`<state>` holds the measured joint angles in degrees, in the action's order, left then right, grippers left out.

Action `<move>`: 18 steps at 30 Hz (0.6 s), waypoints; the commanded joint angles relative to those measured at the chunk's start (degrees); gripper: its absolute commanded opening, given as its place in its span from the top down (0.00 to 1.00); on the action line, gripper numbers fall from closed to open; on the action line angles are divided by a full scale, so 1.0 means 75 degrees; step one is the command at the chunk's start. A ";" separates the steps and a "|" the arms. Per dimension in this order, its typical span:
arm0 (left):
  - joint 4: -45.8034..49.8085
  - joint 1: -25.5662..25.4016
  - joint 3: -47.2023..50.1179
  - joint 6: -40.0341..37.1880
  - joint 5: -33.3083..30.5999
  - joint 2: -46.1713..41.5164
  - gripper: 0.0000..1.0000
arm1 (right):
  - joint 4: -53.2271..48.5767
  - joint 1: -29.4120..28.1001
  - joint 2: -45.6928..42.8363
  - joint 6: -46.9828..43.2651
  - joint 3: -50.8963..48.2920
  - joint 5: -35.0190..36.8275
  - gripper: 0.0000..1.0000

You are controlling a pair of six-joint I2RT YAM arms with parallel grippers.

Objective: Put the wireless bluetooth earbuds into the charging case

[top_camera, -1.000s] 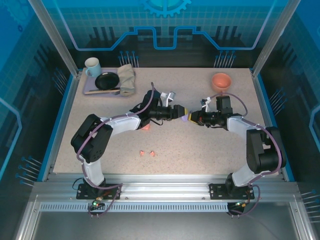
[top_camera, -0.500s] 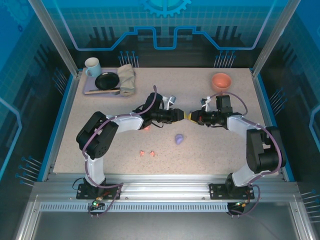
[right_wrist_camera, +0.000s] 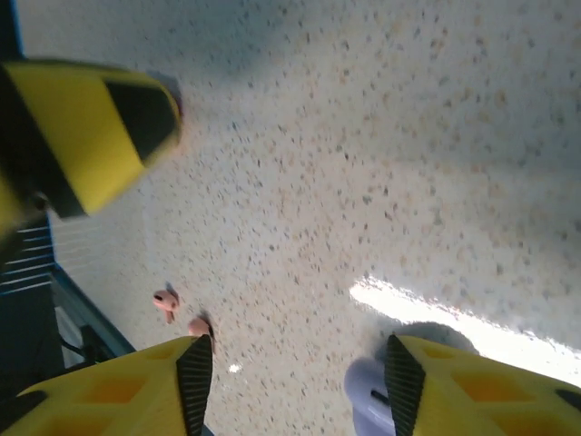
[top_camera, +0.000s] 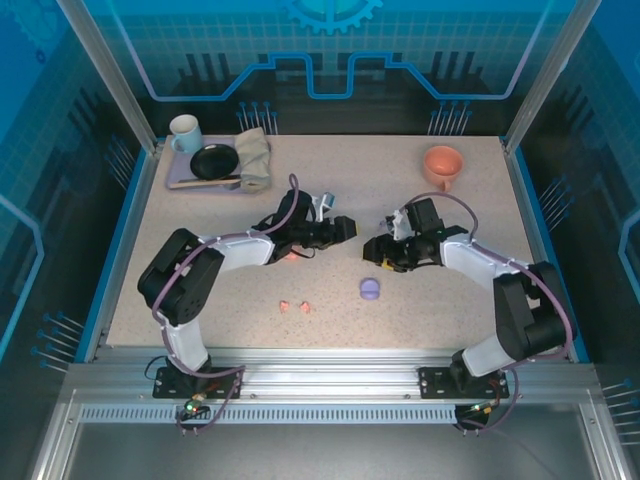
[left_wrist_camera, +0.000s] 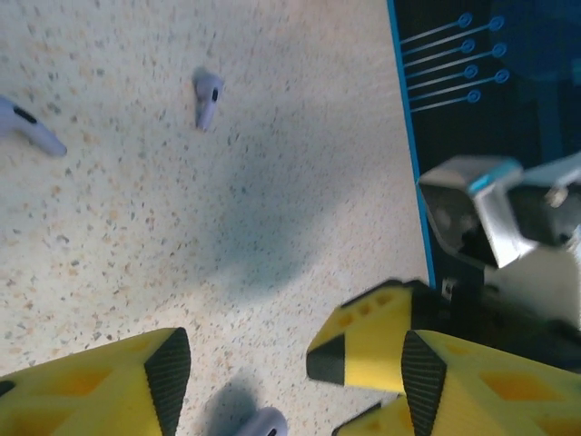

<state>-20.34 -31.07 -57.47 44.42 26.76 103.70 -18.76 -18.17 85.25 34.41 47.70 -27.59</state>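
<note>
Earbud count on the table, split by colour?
Salmon-pink earbuds: 2
Lilac earbuds: 2
Total: 4

Left hand spread, right hand spread, empty
</note>
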 commanded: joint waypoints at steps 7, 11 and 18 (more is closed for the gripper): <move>0.0427 0.0212 0.0723 -0.0071 -0.0909 -0.1192 0.15 | -0.1799 -0.1113 -0.1217 0.0404 -0.0530 0.2532 0.16; 0.0569 0.0281 0.0898 0.0045 -0.1200 -0.1436 0.11 | -0.1751 -0.1537 -0.0982 0.0978 -0.0500 0.3024 0.13; 0.0860 0.0439 0.1076 0.0052 -0.1526 -0.1808 0.09 | -0.1834 -0.2275 -0.0046 0.1750 0.0103 0.3926 0.14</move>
<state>-15.55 -28.64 -50.35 44.71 17.58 92.68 -30.87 -33.12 82.35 43.57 45.63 -3.11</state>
